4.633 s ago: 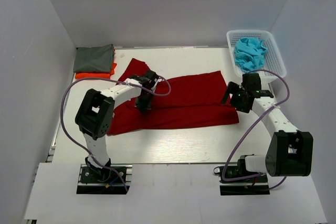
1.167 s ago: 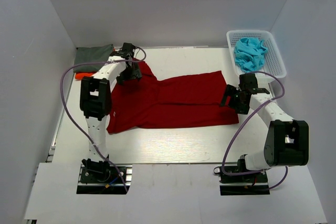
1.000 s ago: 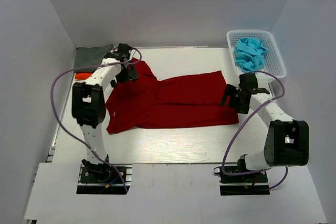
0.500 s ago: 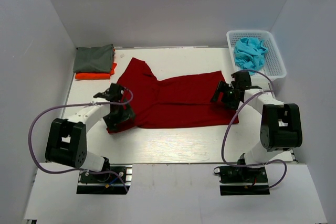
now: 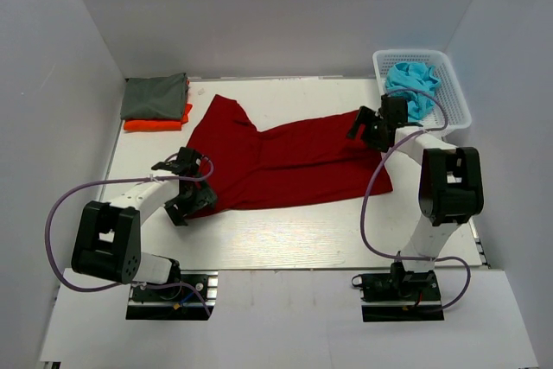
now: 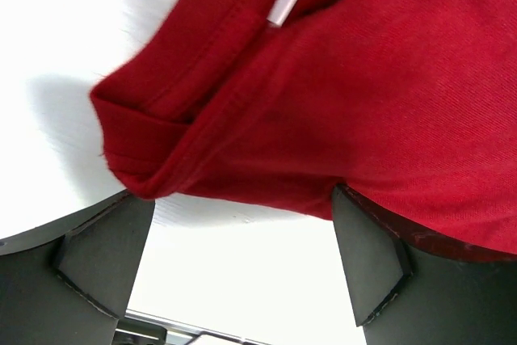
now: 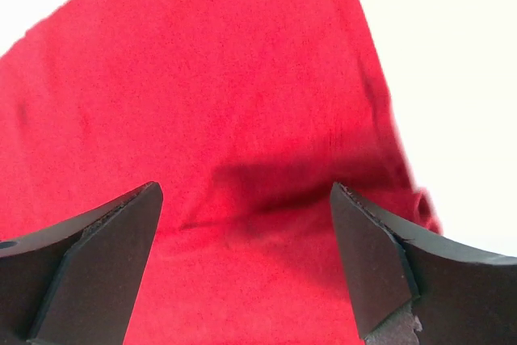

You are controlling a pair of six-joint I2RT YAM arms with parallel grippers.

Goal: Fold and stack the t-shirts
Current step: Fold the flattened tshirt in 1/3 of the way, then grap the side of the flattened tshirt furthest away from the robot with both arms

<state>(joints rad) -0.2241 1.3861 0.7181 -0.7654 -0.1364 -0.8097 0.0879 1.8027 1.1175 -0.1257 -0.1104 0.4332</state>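
Observation:
A dark red t-shirt (image 5: pixel 285 160) lies spread across the middle of the table, with one sleeve pointing to the far left. My left gripper (image 5: pixel 192 199) stands open at its near left corner; in the left wrist view the folded hem and collar tag of the red t-shirt (image 6: pixel 363 86) sit just beyond the open left gripper (image 6: pixel 242 260). My right gripper (image 5: pixel 365 127) hangs open over the shirt's far right corner, red t-shirt cloth (image 7: pixel 226 103) filling the space between the right gripper's (image 7: pixel 242 252) fingers. Neither gripper holds anything.
A folded grey-green t-shirt (image 5: pixel 154 96) lies on a folded orange one (image 5: pixel 157 124) at the far left. A white lattice basket (image 5: pixel 454 92) at the far right holds crumpled turquoise t-shirts (image 5: pixel 411 84). Grey walls close in the table.
The left gripper has swung from the shirt's far left sleeve down to its near left corner. The right gripper has moved from the middle of the right edge to the far right corner. The shirt lies flatter.

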